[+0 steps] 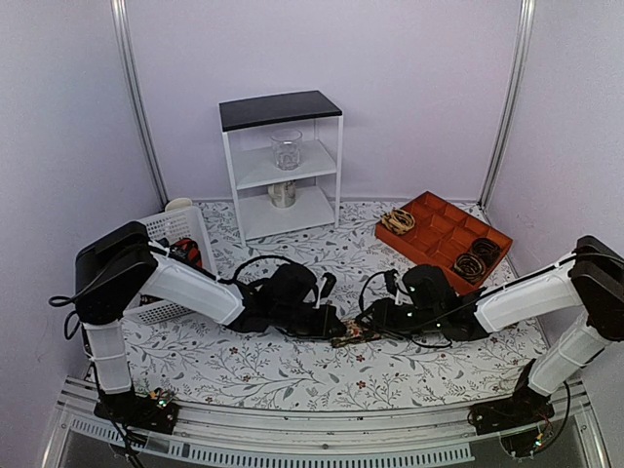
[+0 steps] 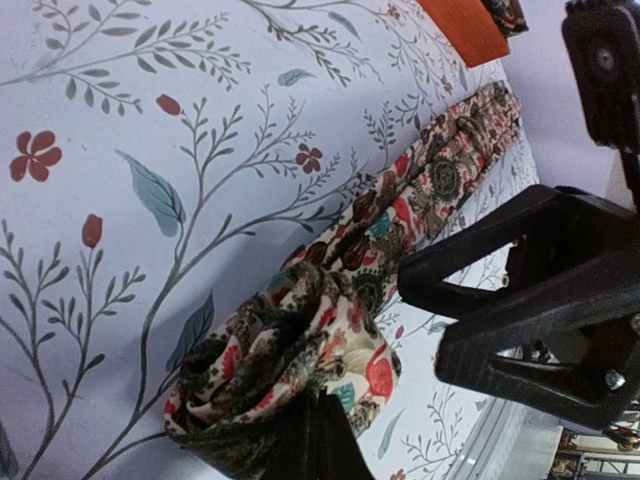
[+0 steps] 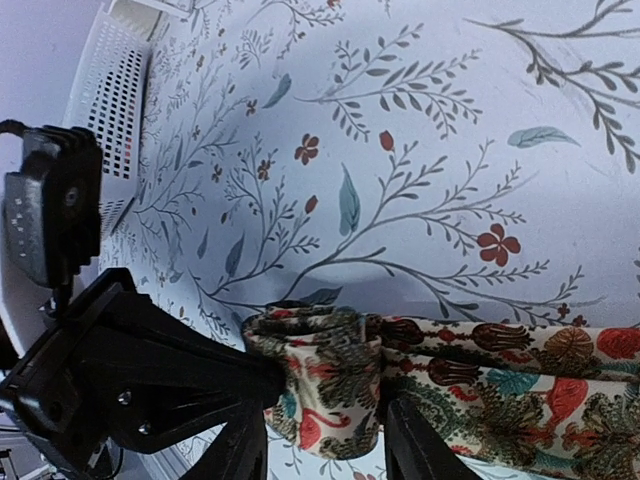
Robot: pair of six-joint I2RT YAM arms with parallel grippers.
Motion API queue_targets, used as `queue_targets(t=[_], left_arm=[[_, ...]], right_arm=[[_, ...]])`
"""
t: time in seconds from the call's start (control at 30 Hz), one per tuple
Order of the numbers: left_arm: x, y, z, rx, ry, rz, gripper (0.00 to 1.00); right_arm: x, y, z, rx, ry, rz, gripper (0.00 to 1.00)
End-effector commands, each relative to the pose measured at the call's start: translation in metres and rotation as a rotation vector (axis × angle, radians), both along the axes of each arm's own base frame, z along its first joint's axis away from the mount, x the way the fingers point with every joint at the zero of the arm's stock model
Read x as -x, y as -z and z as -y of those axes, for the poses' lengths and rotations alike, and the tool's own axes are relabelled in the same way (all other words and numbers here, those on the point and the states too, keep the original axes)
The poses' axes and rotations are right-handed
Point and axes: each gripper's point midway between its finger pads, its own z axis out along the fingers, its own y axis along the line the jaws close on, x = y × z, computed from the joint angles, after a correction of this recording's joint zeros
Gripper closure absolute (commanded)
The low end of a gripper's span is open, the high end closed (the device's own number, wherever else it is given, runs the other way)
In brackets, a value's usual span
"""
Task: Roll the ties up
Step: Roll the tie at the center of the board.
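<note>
A tie (image 1: 353, 334) with a red, teal and dark floral print lies on the flowered tablecloth between the two arms. One end is wound into a small roll (image 2: 290, 360). Its loose tail (image 2: 460, 150) runs away over the cloth. My left gripper (image 2: 320, 435) is shut on the roll's near side. In the right wrist view the roll (image 3: 325, 385) sits between the spread fingers of my right gripper (image 3: 328, 455), which is open, and the tail (image 3: 520, 385) leads off to the right.
An orange divided tray (image 1: 434, 216) at the back right holds rolled ties (image 1: 476, 261) and a tan coil (image 1: 397, 220). A white basket (image 1: 175, 229) stands at the left. A white shelf (image 1: 283, 161) with a glass jar stands at the back.
</note>
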Motion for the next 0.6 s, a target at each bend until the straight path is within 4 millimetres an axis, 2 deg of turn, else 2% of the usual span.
queue_targets(t=[0.0,0.17,0.27,0.43,0.57], left_arm=[[0.009,0.002,0.007,-0.005,0.043,0.005,1.00],[0.007,0.005,0.003,-0.018,0.036,0.011,1.00],[0.003,0.003,-0.008,-0.029,0.015,0.027,1.00],[-0.007,-0.007,-0.040,-0.039,-0.055,0.065,1.00],[-0.013,-0.014,-0.076,-0.076,-0.135,0.103,1.00]], right_arm=[[0.002,0.016,-0.004,0.033,-0.039,-0.043,0.61],[0.003,0.028,-0.010,0.046,-0.075,-0.069,0.68],[0.004,0.030,-0.018,0.040,-0.106,-0.082,0.74],[0.002,0.038,-0.030,0.039,-0.119,-0.110,0.80],[0.000,0.035,-0.051,0.030,-0.146,-0.107,0.81]])
